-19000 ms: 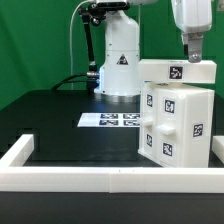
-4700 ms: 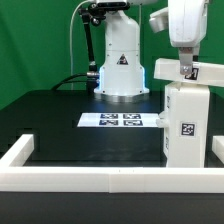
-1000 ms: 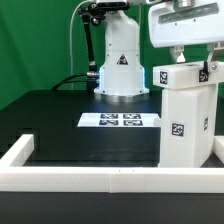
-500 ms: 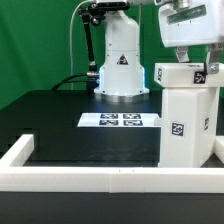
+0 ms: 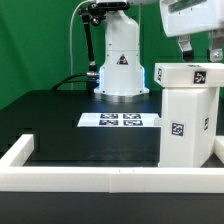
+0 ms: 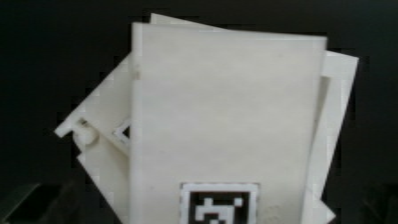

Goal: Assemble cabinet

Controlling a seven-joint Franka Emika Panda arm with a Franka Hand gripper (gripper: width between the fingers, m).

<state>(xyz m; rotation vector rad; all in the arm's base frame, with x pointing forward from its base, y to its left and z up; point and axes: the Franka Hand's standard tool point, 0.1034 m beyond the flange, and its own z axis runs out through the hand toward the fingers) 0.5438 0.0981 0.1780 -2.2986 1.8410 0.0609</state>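
Note:
The cabinet (image 5: 186,125) is a tall white box standing upright at the exterior view's right, with black-and-white marker tags on its side. A white top piece (image 5: 186,74) lies across it. My gripper (image 5: 200,50) hangs just above that top piece, open, its two fingers (image 5: 184,47) spread apart with nothing between them. The wrist view looks straight down on the cabinet's white top (image 6: 222,100) and one marker tag (image 6: 219,205). My fingers hardly show in that view.
The marker board (image 5: 120,121) lies flat on the black table, to the exterior view's left of the cabinet. A low white border frame (image 5: 100,178) rims the table's front and sides. The arm's white base (image 5: 120,62) stands at the back.
The gripper's jaws have come off the cabinet's top piece and risen a little. The cabinet has stayed where it was.

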